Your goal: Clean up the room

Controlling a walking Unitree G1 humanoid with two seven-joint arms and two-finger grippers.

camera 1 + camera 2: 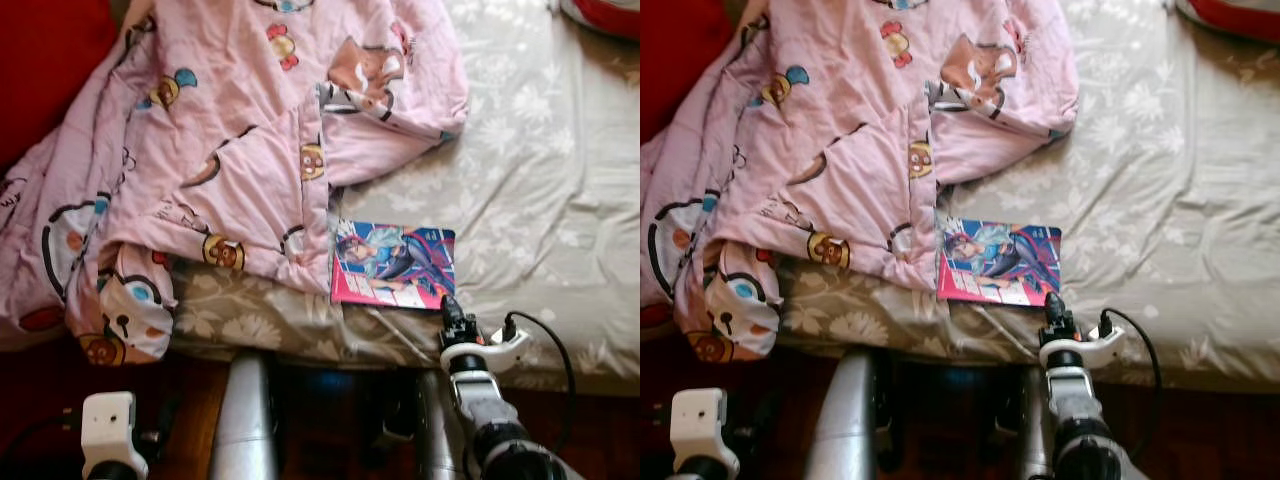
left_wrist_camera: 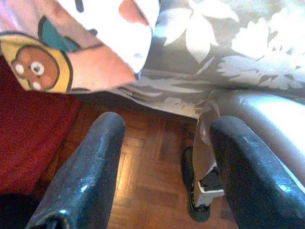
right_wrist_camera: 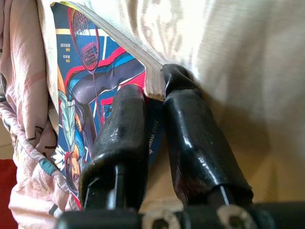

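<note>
1. left and right eye views: head cameras looking steeply down from above at the bed (image 1: 560,200), its edge running 9 to 3 o'clock; both share the pink quilt (image 1: 230,150) and the comic book (image 1: 393,265), offset slightly sideways.
2. left wrist view: at about bed height, above the parquet floor (image 2: 143,191), facing along the left gripper (image 2: 162,157) toward the bed's side and the quilt's hanging corner.
3. right wrist view: very close, facing along the right gripper (image 3: 155,102) at the comic book's corner, shared with the eye views.
</note>
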